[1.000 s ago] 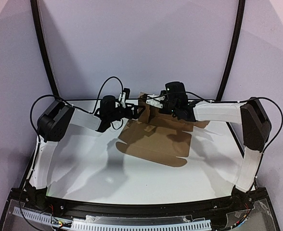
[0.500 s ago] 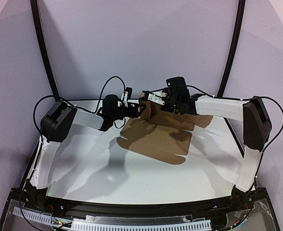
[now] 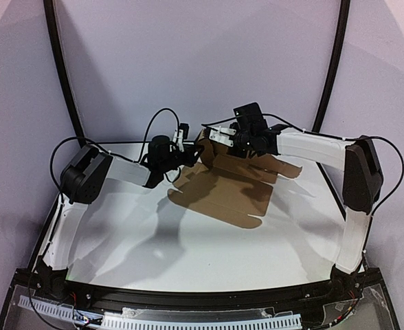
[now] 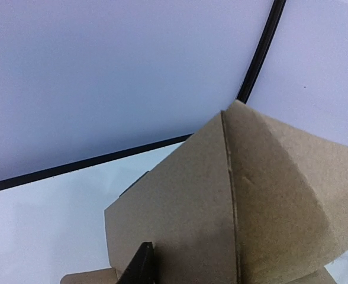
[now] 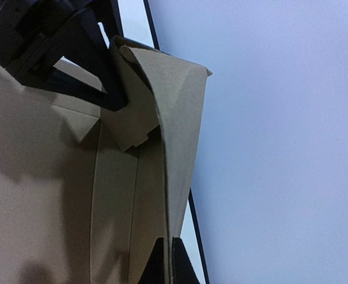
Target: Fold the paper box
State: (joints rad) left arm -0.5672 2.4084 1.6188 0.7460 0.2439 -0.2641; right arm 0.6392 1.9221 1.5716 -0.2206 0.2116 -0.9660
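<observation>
The paper box (image 3: 222,189) is a brown creased cardboard sheet lying at the back middle of the white table (image 3: 188,254), its far wall lifted upright. My right gripper (image 3: 217,135) is shut on that wall's top edge; in the right wrist view the wall (image 5: 180,118) runs up from between my right gripper's (image 5: 169,260) black tips. My left gripper (image 3: 190,155) is at the wall's left end, on a folded side flap (image 4: 180,213). One left fingertip (image 4: 139,267) lies against the flap's face. The other is hidden behind the cardboard.
Two black curved poles (image 3: 61,75) (image 3: 331,75) rise at the back corners against a purple backdrop. A black line (image 4: 73,165) marks the table's far edge just behind the box. A black rail (image 3: 188,301) with cable chain runs along the near edge.
My right gripper has risen and drawn back, lifting the far wall higher. The left gripper's jaws have narrowed around the side flap. The sheet has slid slightly toward the back.
</observation>
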